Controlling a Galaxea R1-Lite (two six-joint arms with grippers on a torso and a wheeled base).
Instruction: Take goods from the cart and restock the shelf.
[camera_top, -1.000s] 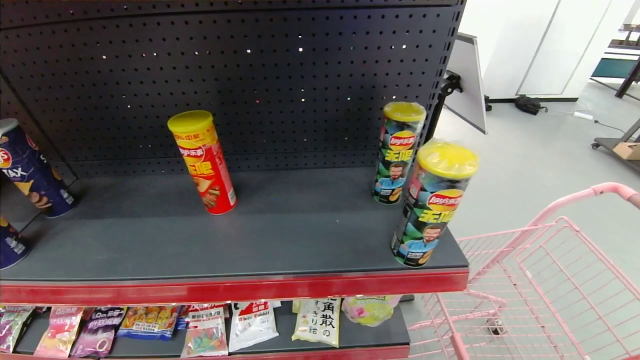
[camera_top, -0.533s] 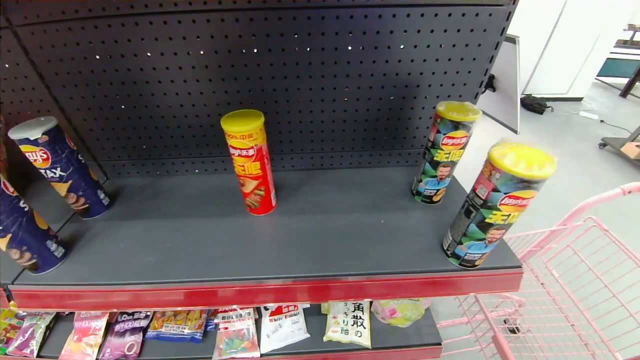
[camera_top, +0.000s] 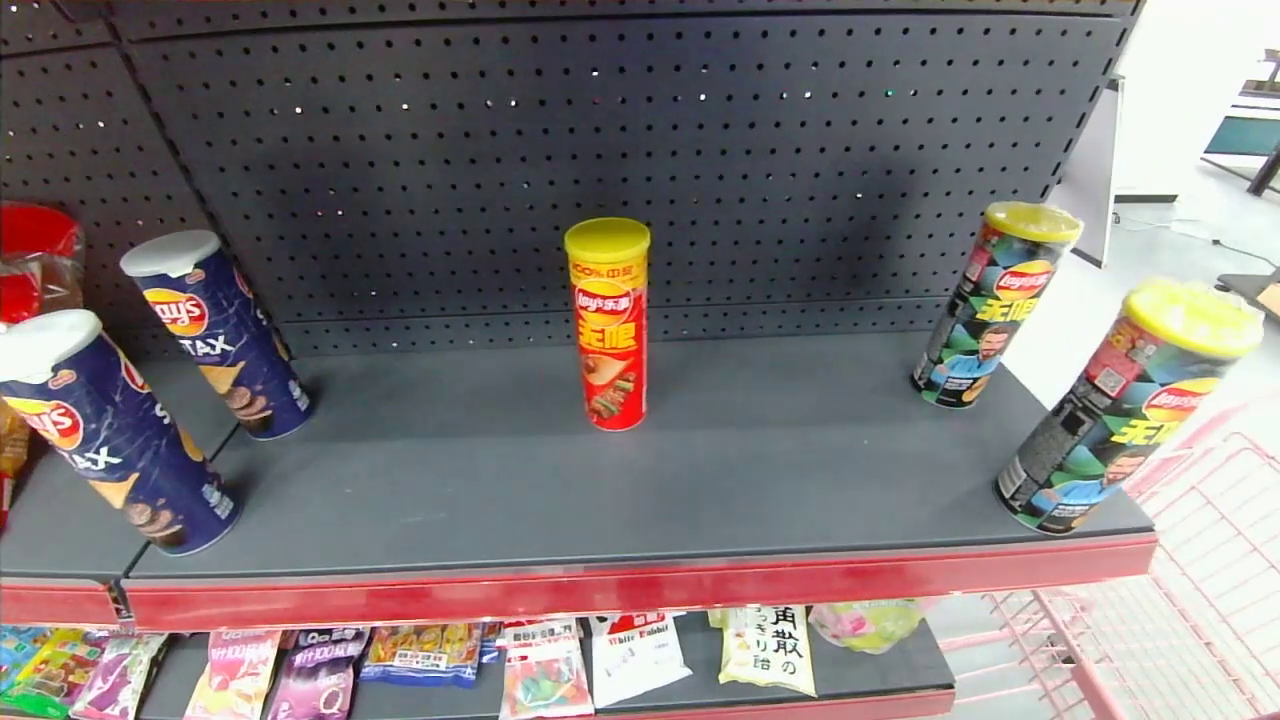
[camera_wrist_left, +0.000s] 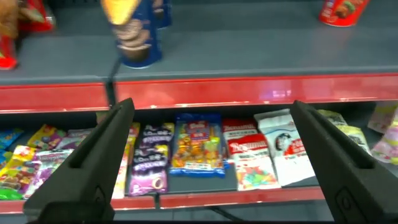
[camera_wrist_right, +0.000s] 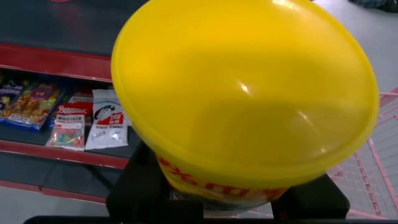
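Holding the yellow-lidded chip can by its body, your right claw is closed on it out in front of the shelving, near the pink cart and not yet on the shelf. Your left claw hangs wide open and empty, facing the snack bags on the lower level. The lid blocks most of the right wrist camera, so you must judge placement from the head view. Misjudge the height and the can's base likely catches the red front lip and tips. The far green can stands by the back panel, while the near green can stands at the front right corner. A swing in from the cart side could knock that 1 off. The open stretch beside the red can looks safer.
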